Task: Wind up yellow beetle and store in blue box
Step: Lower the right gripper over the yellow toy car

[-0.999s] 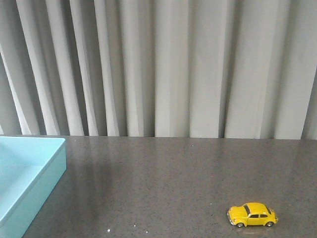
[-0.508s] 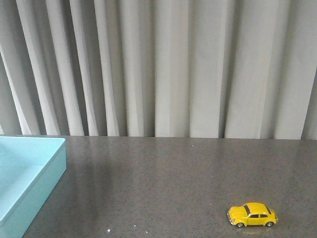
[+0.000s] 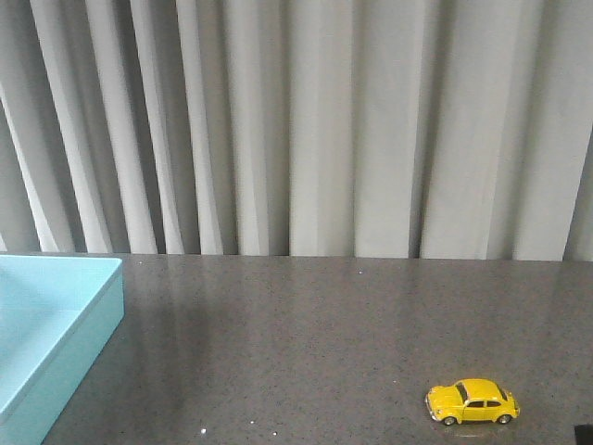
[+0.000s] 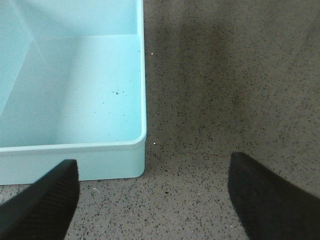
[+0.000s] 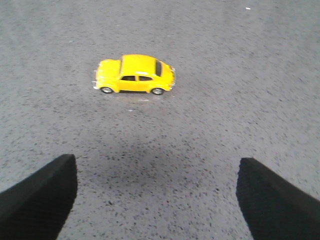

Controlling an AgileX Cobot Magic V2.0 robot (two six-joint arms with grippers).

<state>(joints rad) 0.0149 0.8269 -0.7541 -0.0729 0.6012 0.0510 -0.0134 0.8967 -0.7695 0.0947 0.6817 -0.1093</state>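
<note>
The yellow beetle (image 3: 473,402) stands on its wheels on the dark speckled table at the front right, side-on, nose to the left. It also shows in the right wrist view (image 5: 134,74), ahead of my right gripper (image 5: 157,175), which is open and empty with bare table between its fingers. The blue box (image 3: 46,329) is at the left edge of the table, empty. In the left wrist view its near corner (image 4: 137,145) lies just ahead of my left gripper (image 4: 152,187), which is open and empty over the table beside the box.
A grey pleated curtain (image 3: 306,130) hangs behind the table's far edge. A small dark shape (image 3: 584,433) shows at the bottom right corner of the front view. The speckled tabletop (image 3: 296,343) stretches between box and car.
A small dark shape has come into the bottom right corner of the front view. The beetle and the box have not moved.
</note>
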